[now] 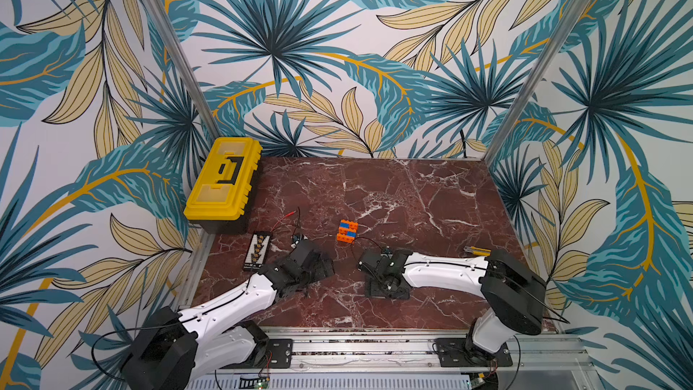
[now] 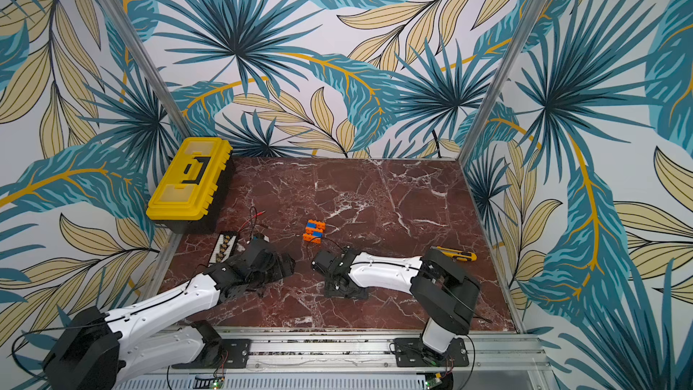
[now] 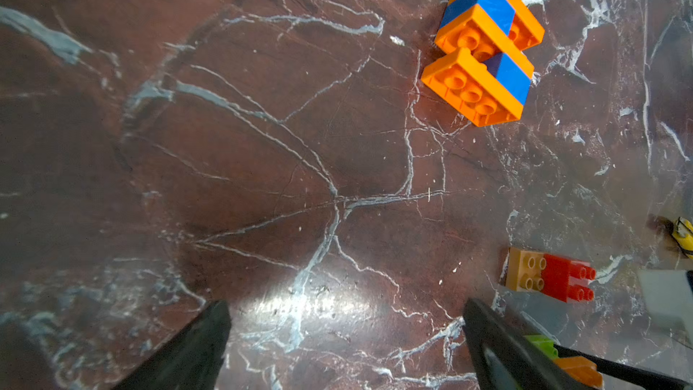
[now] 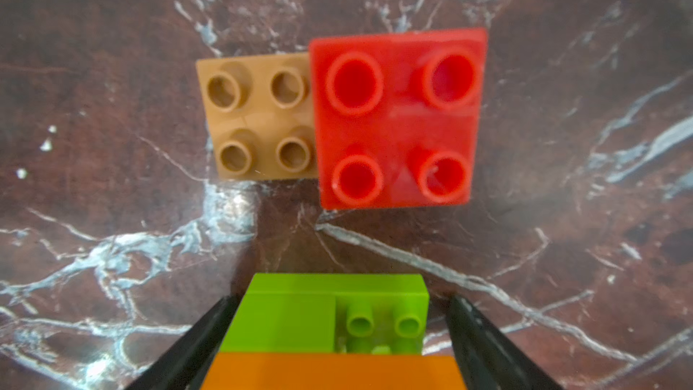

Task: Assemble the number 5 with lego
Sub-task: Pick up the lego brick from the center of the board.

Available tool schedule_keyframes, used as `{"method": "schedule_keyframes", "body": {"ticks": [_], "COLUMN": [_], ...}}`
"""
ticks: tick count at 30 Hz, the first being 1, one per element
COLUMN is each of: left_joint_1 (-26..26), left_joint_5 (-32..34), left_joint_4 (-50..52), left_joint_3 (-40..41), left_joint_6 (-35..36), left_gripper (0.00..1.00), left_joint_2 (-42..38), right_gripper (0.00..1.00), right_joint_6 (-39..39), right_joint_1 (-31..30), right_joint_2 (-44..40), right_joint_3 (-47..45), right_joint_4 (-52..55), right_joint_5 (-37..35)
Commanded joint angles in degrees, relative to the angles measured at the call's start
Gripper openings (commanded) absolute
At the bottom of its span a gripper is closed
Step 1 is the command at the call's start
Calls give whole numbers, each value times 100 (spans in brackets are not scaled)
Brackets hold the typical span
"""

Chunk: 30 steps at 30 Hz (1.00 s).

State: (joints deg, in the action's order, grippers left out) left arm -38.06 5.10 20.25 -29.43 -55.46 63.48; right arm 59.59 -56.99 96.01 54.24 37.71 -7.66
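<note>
**Right gripper** (image 4: 341, 300): jaws flanked the lime-green brick (image 4: 292, 317) seated on an orange brick (image 4: 330, 373); whether they gripped could not be told. Red brick (image 4: 397, 118) and tan brick (image 4: 258, 118) lay just ahead.

**Left gripper** (image 3: 345, 305): wide, empty.

**Hazard:** a loose pair might twist and knock the red brick.

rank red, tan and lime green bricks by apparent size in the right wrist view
1. red brick
2. lime green brick and tan brick look alike; the green is nearer the camera and partly hidden
</note>
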Motion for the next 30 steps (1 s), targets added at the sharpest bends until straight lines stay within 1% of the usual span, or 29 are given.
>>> {"method": "schedule_keyframes", "body": {"ticks": [1, 3, 5, 7, 10, 13, 15, 17, 18, 19, 21, 22, 23, 30], "left_joint_1": [34, 36, 36, 46, 63, 71, 71, 71, 73, 93, 154, 184, 201, 223], "left_joint_5": [109, 120, 138, 133, 60, 69, 106, 129, 137, 90, -131, -141, -329, -650], "left_joint_4": [-206, -248, -308, -412, -415, -407, -364, -400, -412, -658, -1016, -1115, -1200, -1196], "left_joint_3": [-175, -201, -221, -219, -262, -283, -274, -216, -166, -88, 73, 114, 147, -143], "left_joint_6": [135, 220, 257, 247, 276, 293, 292, 277, 257, 247, 262, 243, 230, 316], "left_gripper": [100, 100, 100, 100, 100, 100, 100, 100, 100, 100, 100, 100, 100, 100], "left_joint_2": [-90, -113, -130, -134, -134, -181, -251, -337, -377, -400, -433, -428, -412, -28], "right_gripper": [85, 80, 79, 75, 75, 71, 66, 64, 64, 63, 62, 62, 62, 61], "right_joint_6": [79, 53, 53, 23, 5, -2, -9, -9, 4, 10, -22, -35, -83, -183], "right_joint_1": [29, 46, 39, 62, 66, 74, 73, 74, 71, 71, 71, 69, 67, 119], "right_joint_2": [233, 319, 323, 321, 386, 411, 380, 321, 253, 184, 16, -53, -125, -847], "right_joint_3": [-183, -185, -172, -202, -166, -128, -142, -122, -131, -145, -176, -161, -123, -28], "right_joint_4": [-168, -142, -63, -64, -23, 9, -1, 12, 38, 43, 55, 95, 169, 597], "right_joint_5": [190, 231, 207, 173, 168, 166, 164, 141, 109, 92, 41, 23, -12, -412]}}
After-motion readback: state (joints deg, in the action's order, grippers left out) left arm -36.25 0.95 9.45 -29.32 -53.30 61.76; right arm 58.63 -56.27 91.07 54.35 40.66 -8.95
